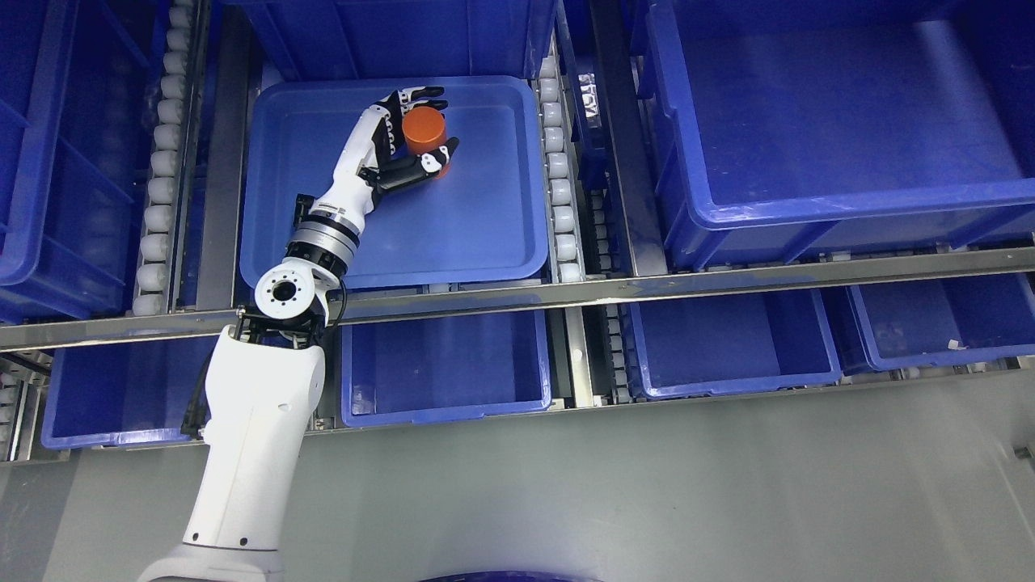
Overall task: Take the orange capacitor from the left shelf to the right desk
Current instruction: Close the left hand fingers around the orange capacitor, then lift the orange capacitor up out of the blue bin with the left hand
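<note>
An orange cylindrical capacitor (424, 131) is in a shallow blue tray (485, 218) on the upper shelf, left of centre. My left hand (420, 128) reaches up into the tray from the lower left. Its fingers (422, 97) curl over the capacitor's far side and its thumb (428, 162) presses the near side, so the hand is closed around it. I cannot tell whether the capacitor rests on the tray floor or is lifted. My right arm does not show.
Deep blue bins surround the tray: a large one (825, 129) at upper right, one (48, 162) at far left, several on the lower shelf (445, 372). White roller tracks (558, 162) flank the tray. A metal shelf rail (647, 287) crosses in front. Grey floor (647, 485) lies below.
</note>
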Tool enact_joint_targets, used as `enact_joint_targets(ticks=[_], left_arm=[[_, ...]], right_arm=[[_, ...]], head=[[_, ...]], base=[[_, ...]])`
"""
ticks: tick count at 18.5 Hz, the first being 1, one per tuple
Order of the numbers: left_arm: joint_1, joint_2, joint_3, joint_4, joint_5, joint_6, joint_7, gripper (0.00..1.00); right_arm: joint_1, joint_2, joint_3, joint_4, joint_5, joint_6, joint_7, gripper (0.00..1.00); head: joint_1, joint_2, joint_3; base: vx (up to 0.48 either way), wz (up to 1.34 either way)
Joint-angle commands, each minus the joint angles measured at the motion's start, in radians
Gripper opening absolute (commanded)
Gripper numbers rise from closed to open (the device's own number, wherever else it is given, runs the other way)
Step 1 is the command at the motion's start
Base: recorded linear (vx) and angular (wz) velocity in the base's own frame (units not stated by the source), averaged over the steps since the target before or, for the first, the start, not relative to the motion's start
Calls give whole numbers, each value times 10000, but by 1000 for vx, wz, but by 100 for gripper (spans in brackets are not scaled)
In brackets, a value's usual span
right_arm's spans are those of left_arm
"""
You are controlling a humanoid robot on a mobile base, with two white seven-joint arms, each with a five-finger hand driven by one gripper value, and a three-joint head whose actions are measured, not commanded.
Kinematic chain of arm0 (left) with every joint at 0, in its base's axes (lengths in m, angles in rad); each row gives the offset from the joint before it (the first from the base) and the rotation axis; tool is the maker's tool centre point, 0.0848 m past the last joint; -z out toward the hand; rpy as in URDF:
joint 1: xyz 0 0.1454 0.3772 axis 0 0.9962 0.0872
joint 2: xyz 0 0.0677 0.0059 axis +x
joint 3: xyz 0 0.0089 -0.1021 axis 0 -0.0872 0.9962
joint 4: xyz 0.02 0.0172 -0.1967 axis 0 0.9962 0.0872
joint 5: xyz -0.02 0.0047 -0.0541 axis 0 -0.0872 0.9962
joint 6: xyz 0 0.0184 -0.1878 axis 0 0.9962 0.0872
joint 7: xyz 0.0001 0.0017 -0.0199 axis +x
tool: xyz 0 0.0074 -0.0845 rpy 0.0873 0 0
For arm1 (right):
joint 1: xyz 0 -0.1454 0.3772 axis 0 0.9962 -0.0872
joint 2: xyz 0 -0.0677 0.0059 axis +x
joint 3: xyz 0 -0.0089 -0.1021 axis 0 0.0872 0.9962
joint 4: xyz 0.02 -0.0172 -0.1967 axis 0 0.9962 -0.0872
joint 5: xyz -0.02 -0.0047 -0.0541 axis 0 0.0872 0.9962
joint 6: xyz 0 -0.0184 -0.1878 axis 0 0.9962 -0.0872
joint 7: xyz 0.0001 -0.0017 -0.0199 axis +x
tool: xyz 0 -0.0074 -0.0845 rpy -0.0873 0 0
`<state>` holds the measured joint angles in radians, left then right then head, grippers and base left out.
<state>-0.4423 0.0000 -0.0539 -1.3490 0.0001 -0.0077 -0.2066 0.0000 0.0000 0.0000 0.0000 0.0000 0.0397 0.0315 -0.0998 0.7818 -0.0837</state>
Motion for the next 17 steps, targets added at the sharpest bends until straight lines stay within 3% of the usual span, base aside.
enact_joint_targets(ticks=[1, 3, 7, 9, 13, 17], left_arm=[[82, 175, 629, 68, -109, -534, -249, 9], [97, 175, 677, 83, -94, -765, -373, 1], [97, 175, 692, 68, -17, -843, -373, 1], [82, 175, 692, -115, 334, -1422, -358, 0], [66, 175, 708, -1708, 1438, -1915, -343, 0], [387, 175, 860, -2707, 1640, -3018, -266, 1]], right_arm=[[337, -175, -108, -230, 0, 1, 7, 100], [337, -175, -123, -230, 0, 1, -9, 100], [337, -175, -123, -230, 0, 1, -8, 100], [337, -175, -123, -230, 0, 1, -8, 100], [337, -175, -123, -230, 0, 1, 7, 100], [337, -175, -107, -230, 0, 1, -9, 100]], head=[[0, 0, 0], [0, 0, 0], [0, 0, 0], [0, 0, 0], [0, 0, 0], [0, 0, 0]], base=[[0, 0], [0, 0], [0, 0], [0, 0], [0, 0], [0, 0]])
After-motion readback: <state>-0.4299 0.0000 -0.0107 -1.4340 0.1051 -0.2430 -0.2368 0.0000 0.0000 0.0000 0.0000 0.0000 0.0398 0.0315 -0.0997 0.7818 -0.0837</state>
